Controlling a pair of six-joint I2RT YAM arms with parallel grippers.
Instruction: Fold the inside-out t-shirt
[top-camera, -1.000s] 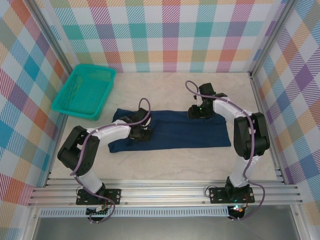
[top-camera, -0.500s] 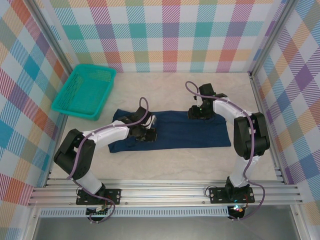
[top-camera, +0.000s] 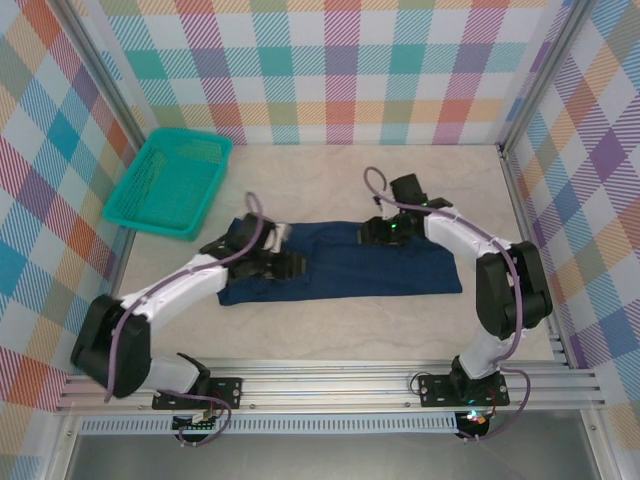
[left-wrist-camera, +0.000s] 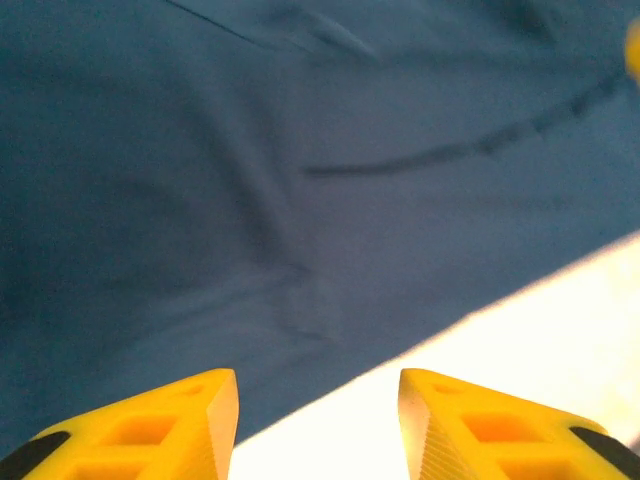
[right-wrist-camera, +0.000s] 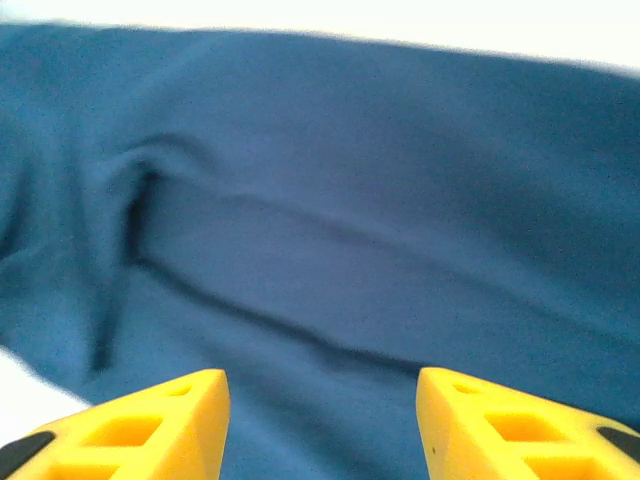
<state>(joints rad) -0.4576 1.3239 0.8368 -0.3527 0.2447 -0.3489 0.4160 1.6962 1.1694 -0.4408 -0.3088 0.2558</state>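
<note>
The t-shirt lies flat on the worktop. It forms a long, dark navy strip running left to right across the middle, much longer than it is deep. Its right part is smooth, while the left end is rumpled, with one corner jutting toward the far left. A teal mesh basket sits in the far-left corner of the worktop, near that end of the shirt but apart from it.

The left pincer is low over the left third of the shirt. In the left wrist view its two yellow fingers are spread with nothing between them. They sit above the near edge of the cloth, where the navy meets the pale worktop. The tips do not touch the cloth.

The right pincer is at the far edge of the shirt, a little right of its middle. In the right wrist view its yellow fingers are also spread and hold nothing. The cloth below them has a long soft crease running across it and a dark pucker toward the left. Pale worktop shows along the top of that view and at its lower left corner.
</note>
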